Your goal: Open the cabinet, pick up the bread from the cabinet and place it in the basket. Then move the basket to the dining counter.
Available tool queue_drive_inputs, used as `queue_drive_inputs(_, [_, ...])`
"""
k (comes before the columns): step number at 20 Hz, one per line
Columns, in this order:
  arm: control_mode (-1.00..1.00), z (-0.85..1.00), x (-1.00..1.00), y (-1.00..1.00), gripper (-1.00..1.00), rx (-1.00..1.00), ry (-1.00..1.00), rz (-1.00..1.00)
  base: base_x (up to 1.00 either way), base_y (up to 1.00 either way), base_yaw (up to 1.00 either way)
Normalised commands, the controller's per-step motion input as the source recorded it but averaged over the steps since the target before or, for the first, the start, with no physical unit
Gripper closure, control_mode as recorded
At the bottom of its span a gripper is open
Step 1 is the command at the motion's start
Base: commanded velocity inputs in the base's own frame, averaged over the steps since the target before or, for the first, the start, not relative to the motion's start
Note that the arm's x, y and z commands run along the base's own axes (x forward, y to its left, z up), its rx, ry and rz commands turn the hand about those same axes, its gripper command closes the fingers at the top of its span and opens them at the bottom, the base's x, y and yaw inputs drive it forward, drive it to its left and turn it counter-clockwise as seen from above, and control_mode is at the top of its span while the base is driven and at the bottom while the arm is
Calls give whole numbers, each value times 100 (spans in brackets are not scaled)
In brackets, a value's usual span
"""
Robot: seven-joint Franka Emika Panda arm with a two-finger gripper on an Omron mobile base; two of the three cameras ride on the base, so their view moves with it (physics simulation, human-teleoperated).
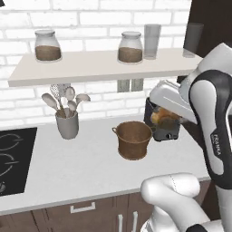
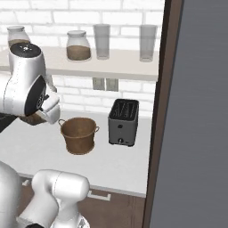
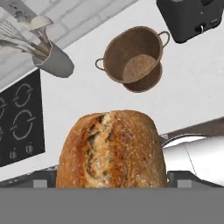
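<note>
In the left base view, we see our gripper (image 1: 164,118) at centre right clamping the bread (image 1: 161,116), largely hidden by the arm, right of the basket (image 1: 133,139). In the right base view, the basket (image 2: 79,135) sits centre left; our hand is at upper left. In the hand view, the bread (image 3: 113,149) covers our fingertips at the bottom centre.

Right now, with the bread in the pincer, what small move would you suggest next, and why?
Probably carry the bread over the basket before lowering. The hand view shows the basket empty and ahead of the loaf, not beneath it; the loaf looks held above the worktop.
</note>
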Motion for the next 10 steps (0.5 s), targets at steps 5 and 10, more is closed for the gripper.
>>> queue_drive_inputs(5, [-100, -100, 15, 0, 100, 0, 0, -19, 0, 0, 0])
queue_drive_inputs(10, [-100, -64, 73, -9, 100, 0, 0, -12, 0, 0, 0])
